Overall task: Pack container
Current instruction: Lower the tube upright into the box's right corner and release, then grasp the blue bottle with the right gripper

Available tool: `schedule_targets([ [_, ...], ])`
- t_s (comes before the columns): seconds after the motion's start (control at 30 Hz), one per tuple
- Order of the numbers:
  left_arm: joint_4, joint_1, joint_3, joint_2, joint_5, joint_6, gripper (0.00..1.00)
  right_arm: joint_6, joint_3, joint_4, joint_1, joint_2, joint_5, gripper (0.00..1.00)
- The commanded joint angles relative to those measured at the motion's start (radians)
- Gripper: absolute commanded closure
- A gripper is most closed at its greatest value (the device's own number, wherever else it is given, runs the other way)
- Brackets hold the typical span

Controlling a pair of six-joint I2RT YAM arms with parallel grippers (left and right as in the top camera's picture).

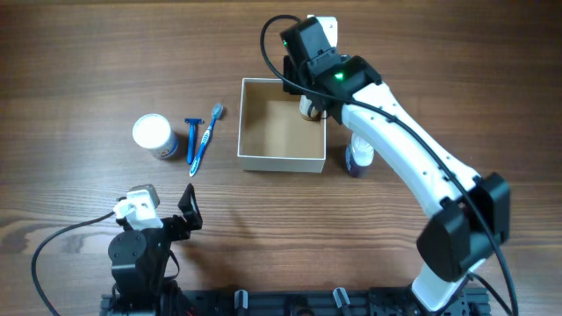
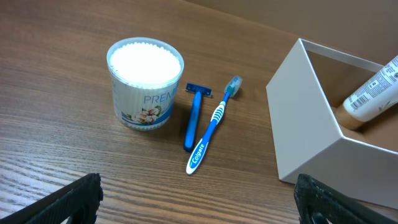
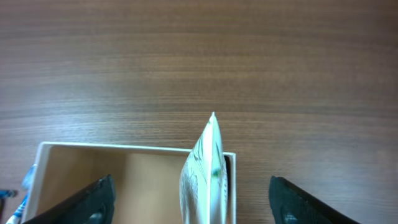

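Observation:
The container (image 1: 282, 161) is a square shallow box with white walls and a tan inside, at the table's middle. It also shows in the left wrist view (image 2: 311, 134) and the right wrist view (image 3: 87, 163). A white tube (image 3: 205, 174) stands tilted in its far right corner, also seen from the left wrist (image 2: 375, 91). My right gripper (image 1: 307, 95) hovers over that corner. Its jaws (image 3: 193, 205) are wide open, one on each side of the tube and apart from it. My left gripper (image 1: 165, 212) is open and empty near the front left (image 2: 199, 205).
A round white-lidded jar (image 1: 154, 136) (image 2: 145, 84), a blue razor (image 1: 191, 139) (image 2: 193, 118) and a blue toothbrush (image 1: 205, 139) (image 2: 212, 127) lie left of the box. A small bottle (image 1: 358, 156) stands just right of the box, partly under my right arm.

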Motion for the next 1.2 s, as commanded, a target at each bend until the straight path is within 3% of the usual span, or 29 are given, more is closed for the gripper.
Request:
schedule_targets([
  [0.0, 0.003, -0.005, -0.002, -0.009, -0.006, -0.010, 0.00, -0.010, 0.010, -0.060, -0.006, -0.179, -0.004, 0.15],
  [0.23, 0.003, -0.005, -0.002, -0.009, -0.006, -0.010, 0.00, 0.202, -0.001, -0.435, -0.048, -0.288, 0.055, 0.11],
  [0.3, 0.003, -0.005, -0.002, -0.009, -0.006, -0.010, 0.00, 0.201, -0.052, -0.468, -0.078, -0.282, 0.030, 0.11],
  [0.5, 0.003, -0.005, -0.002, -0.009, -0.006, -0.010, 0.00, 0.185, -0.258, -0.384, -0.138, -0.275, -0.043, 0.11],
  [0.63, 0.003, -0.005, -0.002, -0.009, -0.006, -0.010, 0.00, 0.076, -0.359, -0.286, -0.143, -0.274, -0.177, 0.16],
  [0.93, 0.003, -0.005, -0.002, -0.009, -0.006, -0.010, 0.00, 0.093, -0.510, -0.166, -0.153, -0.274, -0.165, 0.17],
  [1.03, 0.003, -0.005, -0.002, -0.009, -0.006, -0.010, 0.00, 0.094, -0.521, -0.150, -0.162, -0.274, -0.169, 0.21],
  [1.17, 0.003, -0.005, -0.002, -0.009, -0.006, -0.010, 0.00, 0.093, -0.521, -0.133, -0.162, -0.274, -0.168, 0.35],
])
